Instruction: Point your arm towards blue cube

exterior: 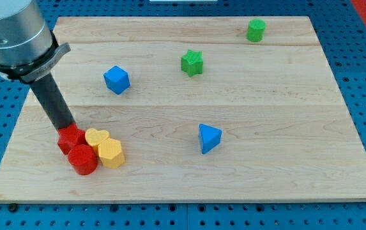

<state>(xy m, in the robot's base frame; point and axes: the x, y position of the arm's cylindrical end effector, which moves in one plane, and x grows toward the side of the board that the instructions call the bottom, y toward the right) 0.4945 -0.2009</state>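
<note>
The blue cube (116,79) sits on the wooden board (266,172) at the upper left of centre. My tip (67,130) is at the lower left, touching the top of a red block (70,138). The blue cube lies up and to the right of my tip, well apart from it. The rod slants up to the grey arm at the view's top left.
A red cylinder (83,159), a yellow heart (96,137) and a yellow block (111,153) cluster right beside my tip. A blue triangular block (209,138) lies centre right. A green star (192,62) and a green cylinder (255,30) are near the top.
</note>
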